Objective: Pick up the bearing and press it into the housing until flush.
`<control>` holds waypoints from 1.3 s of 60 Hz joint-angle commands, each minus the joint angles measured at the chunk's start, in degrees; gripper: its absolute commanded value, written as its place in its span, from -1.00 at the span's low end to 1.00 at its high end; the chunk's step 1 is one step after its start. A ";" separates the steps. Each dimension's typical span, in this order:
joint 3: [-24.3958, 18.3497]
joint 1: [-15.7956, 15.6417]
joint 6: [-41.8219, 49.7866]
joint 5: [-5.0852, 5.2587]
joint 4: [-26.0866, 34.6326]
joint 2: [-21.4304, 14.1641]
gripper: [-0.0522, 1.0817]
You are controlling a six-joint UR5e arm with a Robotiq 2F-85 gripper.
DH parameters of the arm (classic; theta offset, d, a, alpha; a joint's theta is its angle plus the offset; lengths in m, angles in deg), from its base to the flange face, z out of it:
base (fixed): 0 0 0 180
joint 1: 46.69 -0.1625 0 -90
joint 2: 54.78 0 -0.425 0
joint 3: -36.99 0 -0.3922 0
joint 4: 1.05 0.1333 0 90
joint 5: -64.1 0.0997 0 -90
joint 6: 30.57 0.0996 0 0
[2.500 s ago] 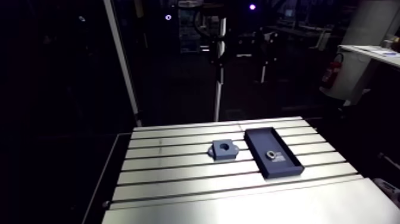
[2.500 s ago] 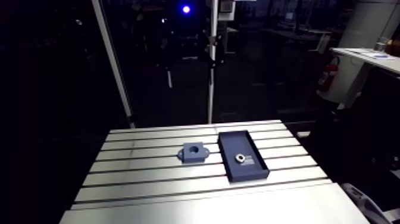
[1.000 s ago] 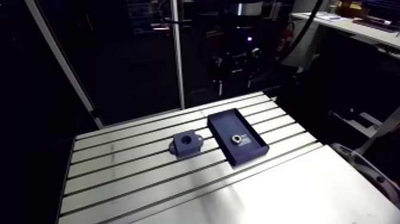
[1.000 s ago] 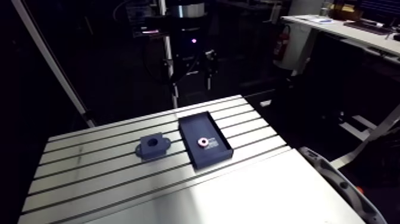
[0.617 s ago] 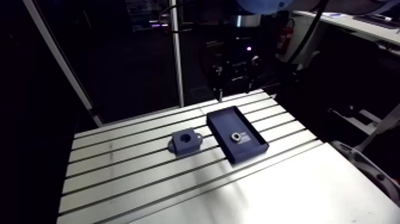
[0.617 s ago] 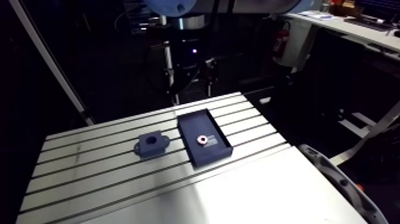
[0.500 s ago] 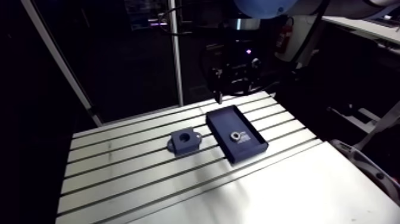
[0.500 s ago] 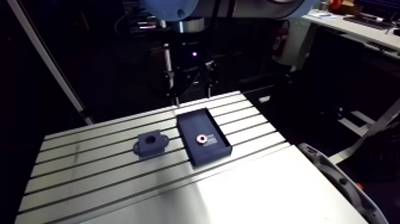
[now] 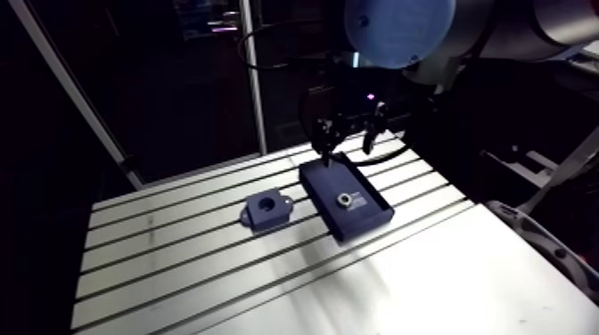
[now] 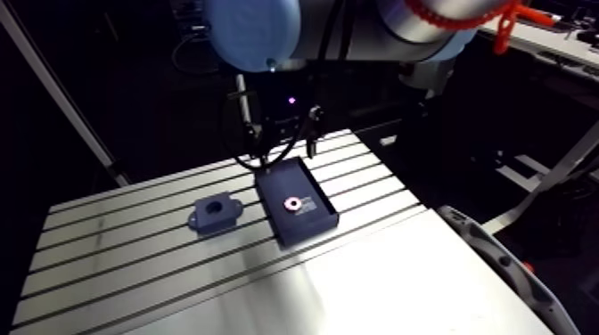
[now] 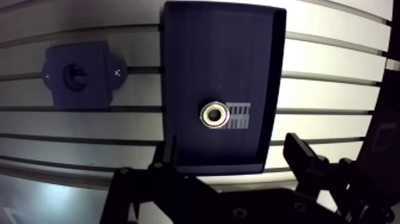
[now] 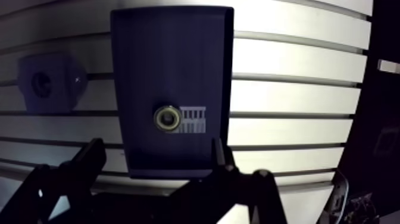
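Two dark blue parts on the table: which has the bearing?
The shallow tray; the bearing lies on its floor. The housing block beside it has an empty bore.

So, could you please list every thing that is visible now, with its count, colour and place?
bearing: one, silver metal ring, lying flat on the tray floor, ahead of the gripper
label: one, white with stripes, on the tray floor right beside the bearing
tray: one, dark blue, shallow and rectangular, on the table
housing: one, dark blue block with an empty round bore, on the table beside the tray, apart from it
table: one, silver slotted aluminium, under everything
gripper: one, black, two fingers apart and holding nothing, above the near end of the tray
arm joint cap: one, light blue, high above the tray in the arm view
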 commanded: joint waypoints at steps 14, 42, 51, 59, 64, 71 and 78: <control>3.13 1.07 -0.16 0.04 -3.57 1.05 -0.77; 5.80 1.36 -0.15 0.06 -6.56 2.09 -0.42; 5.89 1.35 -0.14 0.05 -6.68 2.34 -0.35; 5.89 1.35 -0.05 0.05 -6.77 2.88 -0.29; 5.96 1.35 -0.05 0.05 -7.09 2.97 -0.29; 6.24 1.35 0.03 -0.03 -7.96 3.48 -0.29; 6.24 1.35 0.22 0.05 -8.35 3.69 -0.29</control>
